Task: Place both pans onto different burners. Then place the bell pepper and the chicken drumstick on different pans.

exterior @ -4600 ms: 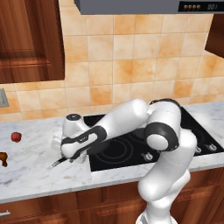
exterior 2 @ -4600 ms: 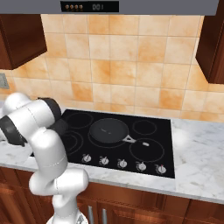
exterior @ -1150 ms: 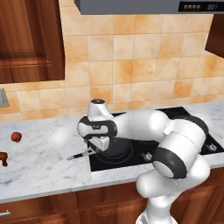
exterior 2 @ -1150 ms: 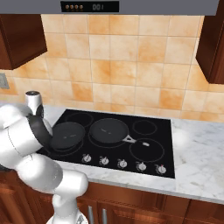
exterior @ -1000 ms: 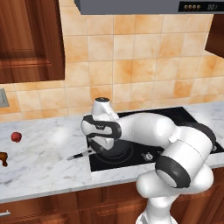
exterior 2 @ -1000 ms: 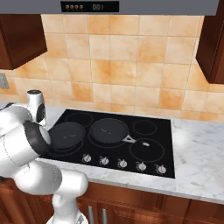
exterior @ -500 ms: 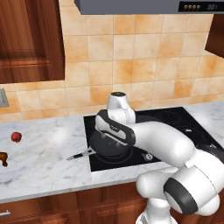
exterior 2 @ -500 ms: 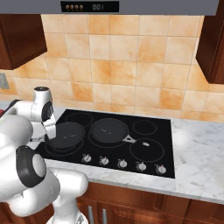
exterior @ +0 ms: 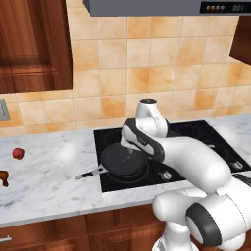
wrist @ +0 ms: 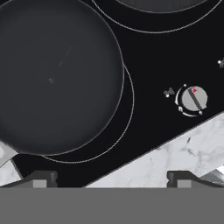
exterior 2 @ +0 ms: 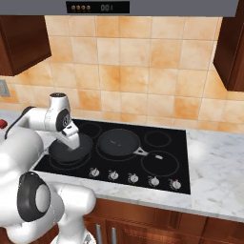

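With both round black frying pans, one on the front-left burner ring and the other on the centre ring, the empty two-finger gripper hangs wide above, leaving the small red bell pepper and brown chicken drumstick on the marble counter.

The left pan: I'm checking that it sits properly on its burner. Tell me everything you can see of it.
The left pan is round, shallow and matte black, empty inside. Its slim dark-and-silver handle points out over the marble counter. It rests flat on the cooktop's front left burner, shifted a little off centre, so part of the grey ring shows beside its rim. The gripper hangs open above it, apart from it.
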Controlling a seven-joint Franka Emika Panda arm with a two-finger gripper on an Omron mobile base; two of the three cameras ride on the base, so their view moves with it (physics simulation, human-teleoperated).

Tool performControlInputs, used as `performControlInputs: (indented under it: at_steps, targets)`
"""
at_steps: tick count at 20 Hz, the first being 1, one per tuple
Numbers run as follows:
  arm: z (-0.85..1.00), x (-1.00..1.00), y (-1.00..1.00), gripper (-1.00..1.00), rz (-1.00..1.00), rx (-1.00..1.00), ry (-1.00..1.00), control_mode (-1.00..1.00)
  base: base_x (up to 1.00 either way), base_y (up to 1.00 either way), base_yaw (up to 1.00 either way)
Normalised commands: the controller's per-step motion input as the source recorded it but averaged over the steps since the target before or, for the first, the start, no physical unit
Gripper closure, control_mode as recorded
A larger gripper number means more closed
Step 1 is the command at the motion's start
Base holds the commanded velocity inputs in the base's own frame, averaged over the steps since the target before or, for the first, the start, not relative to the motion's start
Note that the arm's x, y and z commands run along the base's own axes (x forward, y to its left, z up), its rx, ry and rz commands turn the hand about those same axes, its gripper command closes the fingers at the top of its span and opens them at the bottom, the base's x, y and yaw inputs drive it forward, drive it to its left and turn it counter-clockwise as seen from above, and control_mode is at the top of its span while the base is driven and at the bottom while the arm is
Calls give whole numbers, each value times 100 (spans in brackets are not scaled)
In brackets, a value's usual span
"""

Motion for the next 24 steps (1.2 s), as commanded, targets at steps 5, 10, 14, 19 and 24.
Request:
performControlInputs:
  at_steps: [5,10,14,19,24]
  targets:
    - [3,-12,-49,-100,30,-7,0,-100,0,0,0]
    - [0,-9,-39,-100,27,-8,0,-100,0,0,0]
    - [8,0,-38,-100,19,-2,0,-100,0,0,0]
    - [13,0,-26,-100,1,5,0,-100,0,0,0]
    - [0,0,-4,-100,0,1,0,-100,0,0,0]
